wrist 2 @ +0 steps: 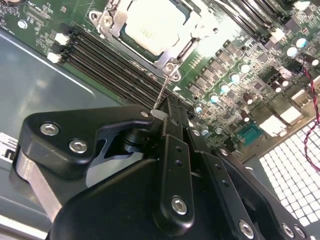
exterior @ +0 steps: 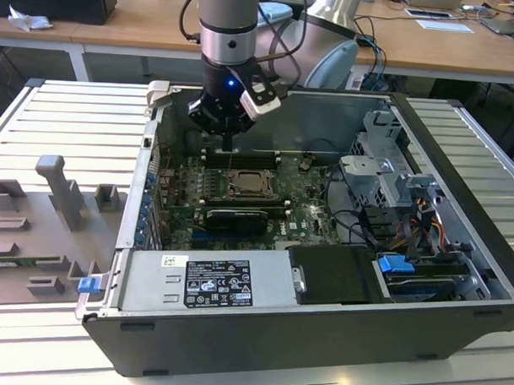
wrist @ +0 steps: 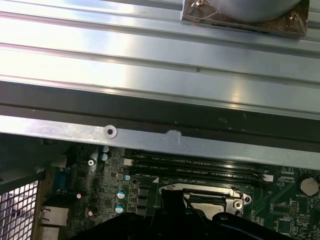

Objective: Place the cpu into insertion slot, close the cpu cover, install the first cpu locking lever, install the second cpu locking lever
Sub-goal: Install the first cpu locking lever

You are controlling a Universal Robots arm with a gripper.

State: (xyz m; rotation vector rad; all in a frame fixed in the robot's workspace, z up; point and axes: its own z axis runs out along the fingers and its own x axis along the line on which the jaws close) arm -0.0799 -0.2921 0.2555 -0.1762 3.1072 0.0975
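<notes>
Gripper (exterior: 229,145) hangs inside the open computer case (exterior: 461,166), just above the motherboard (wrist 2: 235,55). In the second wrist view the gripper's (wrist 2: 162,112) fingers are drawn together, pinching the end of a thin wire locking lever (wrist 2: 162,92) that runs from the tips to the nearest corner of the socket. The cpu (wrist 2: 155,27) sits in the insertion slot (exterior: 234,190), just beyond the fingertips, its pale metal face up. The cpu cover (wrist 2: 167,57) lies flat around the cpu, framing it. Long black memory slots (wrist 2: 110,67) run beside the socket, between it and the gripper body.
</notes>
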